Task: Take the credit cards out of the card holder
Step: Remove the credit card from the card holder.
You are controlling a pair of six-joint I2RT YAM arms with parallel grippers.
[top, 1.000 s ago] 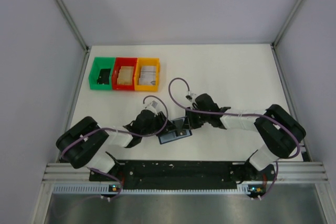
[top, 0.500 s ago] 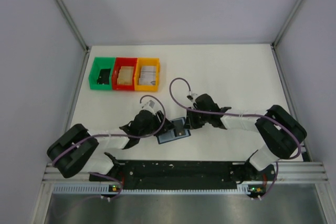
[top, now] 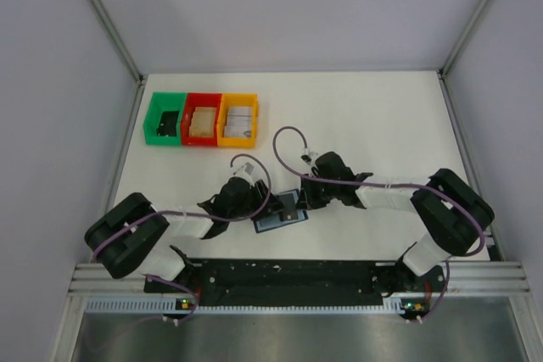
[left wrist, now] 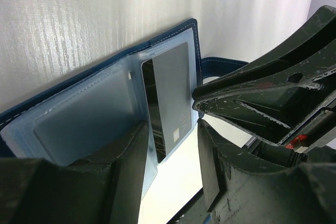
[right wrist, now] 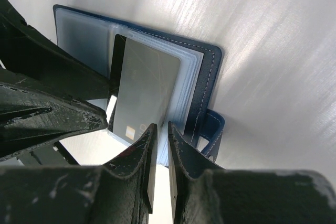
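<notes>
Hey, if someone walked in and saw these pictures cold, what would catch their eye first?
The left hand and right hand meet over the open blue card holder at the front of the table. In the wrist views a silvery credit card sticks partly out of its clear sleeve. A green bin, red bin and orange bin sit far left.

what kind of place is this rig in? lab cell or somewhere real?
Likely an enclosed lab test cell: plain pale walls and metal corner posts around a white table, two robot arms on a rail at its near edge, and a green bin, red bin and orange bin in a row.
</notes>
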